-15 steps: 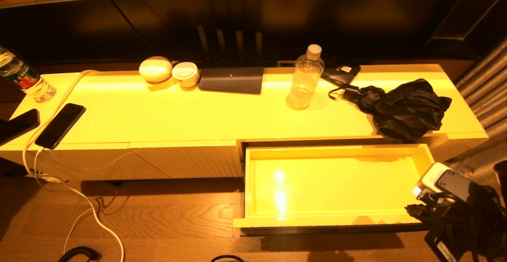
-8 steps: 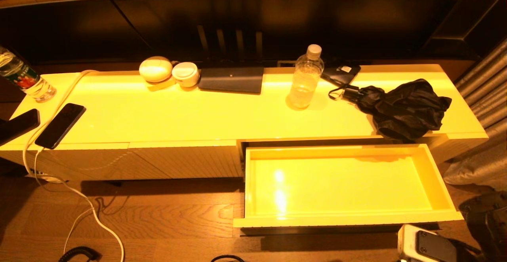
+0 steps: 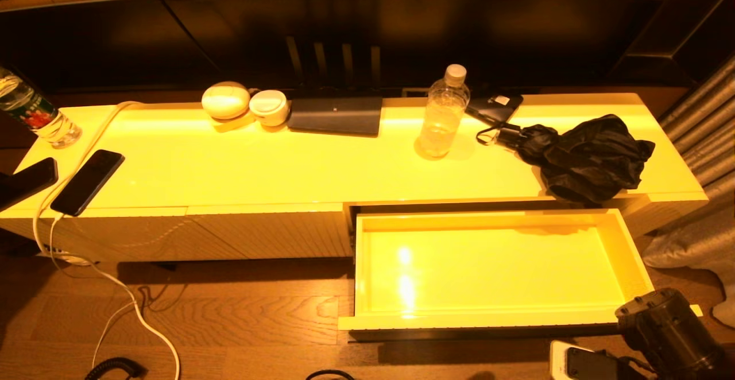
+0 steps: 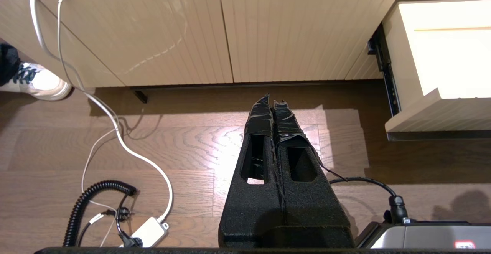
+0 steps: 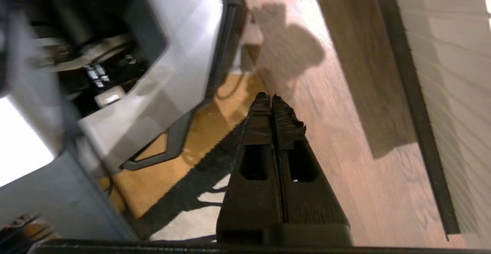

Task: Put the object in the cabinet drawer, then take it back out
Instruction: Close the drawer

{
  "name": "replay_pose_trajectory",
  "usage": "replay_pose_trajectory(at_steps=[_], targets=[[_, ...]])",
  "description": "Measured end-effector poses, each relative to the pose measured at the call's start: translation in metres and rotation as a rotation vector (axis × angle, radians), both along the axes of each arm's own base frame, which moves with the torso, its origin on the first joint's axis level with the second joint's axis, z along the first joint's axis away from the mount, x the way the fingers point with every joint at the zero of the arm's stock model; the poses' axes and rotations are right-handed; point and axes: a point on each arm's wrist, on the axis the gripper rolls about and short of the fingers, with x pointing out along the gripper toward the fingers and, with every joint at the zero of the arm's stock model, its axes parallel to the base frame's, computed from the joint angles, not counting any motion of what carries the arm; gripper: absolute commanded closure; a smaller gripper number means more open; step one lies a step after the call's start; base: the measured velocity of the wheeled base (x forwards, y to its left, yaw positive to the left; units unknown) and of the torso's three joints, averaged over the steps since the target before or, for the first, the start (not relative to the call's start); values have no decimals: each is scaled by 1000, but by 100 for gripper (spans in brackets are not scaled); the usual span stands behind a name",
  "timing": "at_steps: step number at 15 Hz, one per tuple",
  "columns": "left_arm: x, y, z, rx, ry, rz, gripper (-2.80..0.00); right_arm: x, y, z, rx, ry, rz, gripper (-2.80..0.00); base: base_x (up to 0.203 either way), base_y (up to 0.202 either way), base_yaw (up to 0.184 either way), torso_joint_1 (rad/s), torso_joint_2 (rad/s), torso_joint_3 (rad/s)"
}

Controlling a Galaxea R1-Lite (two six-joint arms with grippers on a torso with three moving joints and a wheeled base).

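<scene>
Right end effector (image 5: pixel 273 102) hangs low over the wooden floor (image 3: pixel 241 317), just in front of the pulled-out cabinet drawer (image 3: pixel 494 320), its two black fingers pressed together with nothing between them. Left end effector (image 4: pixel 273 106) is likewise closed and empty, hovering above the floor before the ribbed front panels (image 4: pixel 191 35), beside the drawer's left corner.

That drawer is wide and shallow, with a glossy yellow inside that mirrors two light spots; nothing lies in it. Its pale ribbed front faces the robot, and a dark slide rail shows at its left side. All four inner walls are visible from the head view, so the opening is free from above.

On the table (image 3: pixel 287 167) above stand two bottles, one clear (image 3: pixel 443 113) near the middle and one labelled (image 3: pixel 34 116) at the far left. Two phones (image 3: pixel 86 182) lie at the left edge, one on a white cable (image 3: pixel 115 288). A black folded umbrella (image 3: pixel 580 156) rests directly behind the drawer, overhanging the table's front edge.
</scene>
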Motion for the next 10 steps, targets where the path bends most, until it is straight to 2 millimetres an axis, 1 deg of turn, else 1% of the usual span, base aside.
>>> replay_pose_trajectory(at_steps=[3,5,10], targets=[[0,0,0,0,-1,0,0,21,1,-8,-79,-69,-85,0,0,0,0,0,0,0],[0,0,0,0,0,0,0,31,3,-15,-131,-91,-116,0,0,0,0,0,0,0],[0,0,0,0,0,0,0,58,15,-26,-156,-192,-164,0,0,0,0,0,0,0]])
